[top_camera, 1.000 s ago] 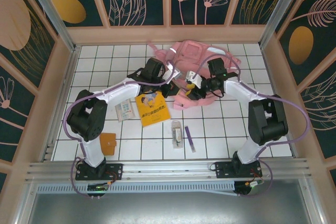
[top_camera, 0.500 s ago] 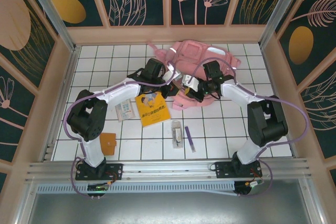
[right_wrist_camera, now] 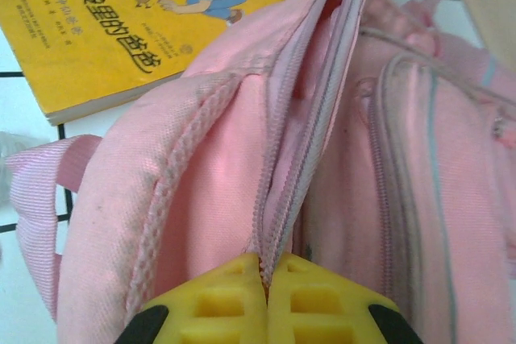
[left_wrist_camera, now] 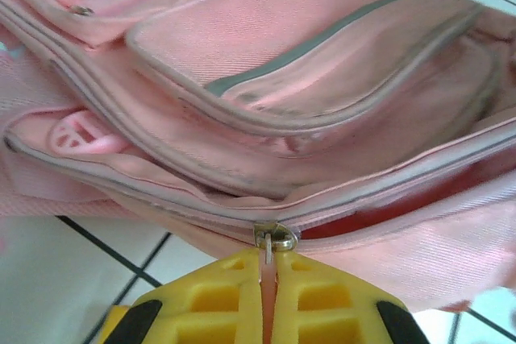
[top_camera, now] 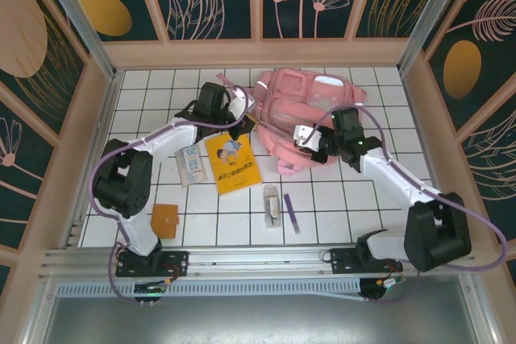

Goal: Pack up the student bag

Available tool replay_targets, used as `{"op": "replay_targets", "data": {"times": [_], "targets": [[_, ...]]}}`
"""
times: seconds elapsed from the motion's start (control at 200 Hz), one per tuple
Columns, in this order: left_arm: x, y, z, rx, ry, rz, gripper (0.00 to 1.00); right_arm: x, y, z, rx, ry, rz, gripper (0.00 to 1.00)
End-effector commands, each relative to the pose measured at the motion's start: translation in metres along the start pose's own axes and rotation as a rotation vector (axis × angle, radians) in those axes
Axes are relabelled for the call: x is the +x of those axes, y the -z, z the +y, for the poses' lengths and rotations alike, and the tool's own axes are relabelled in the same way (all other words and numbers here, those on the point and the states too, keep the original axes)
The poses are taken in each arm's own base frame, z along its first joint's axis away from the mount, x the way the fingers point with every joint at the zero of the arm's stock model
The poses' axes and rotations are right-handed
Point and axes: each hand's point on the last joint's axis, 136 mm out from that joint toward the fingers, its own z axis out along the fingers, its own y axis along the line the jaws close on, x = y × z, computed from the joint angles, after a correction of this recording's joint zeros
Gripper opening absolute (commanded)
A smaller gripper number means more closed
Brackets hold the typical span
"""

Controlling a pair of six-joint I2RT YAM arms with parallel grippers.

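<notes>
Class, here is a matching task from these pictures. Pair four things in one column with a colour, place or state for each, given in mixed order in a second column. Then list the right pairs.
Column one
1. left hand
2. right hand
3. book
4. student bag

Column two
a. pink, at the far side of the table
b. yellow, lying flat on the tiles
c. shut on the zip pull
d. shut on the bag's fabric along the zip teeth

Pairs: 1-c, 2-d, 3-b, 4-a
</notes>
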Motion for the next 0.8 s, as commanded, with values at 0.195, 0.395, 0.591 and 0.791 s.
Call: {"op": "replay_targets", "data": {"times": [0.195,0.395,0.591,0.791], "targets": [[-0.015,-0.023,0.08,-0.223,0.035,-0.117,0.0,-0.034,0.059,-0.032,0.204,0.146,-0.017,0.0],[-0.006,-0.053,0.101,-0.225,0.151,-0.099,0.0,-0.042,0.082,-0.047,0.313,0.233,0.004,0.0],[0.009,-0.072,0.101,-0.18,0.165,-0.076,0.0,-0.055,0.088,-0.054,0.328,0.27,-0.037,0.0],[0.006,-0.06,0.095,-0.196,0.042,-0.093,0.38,-0.057,0.085,-0.059,0.306,0.285,-0.036,0.0]]}}
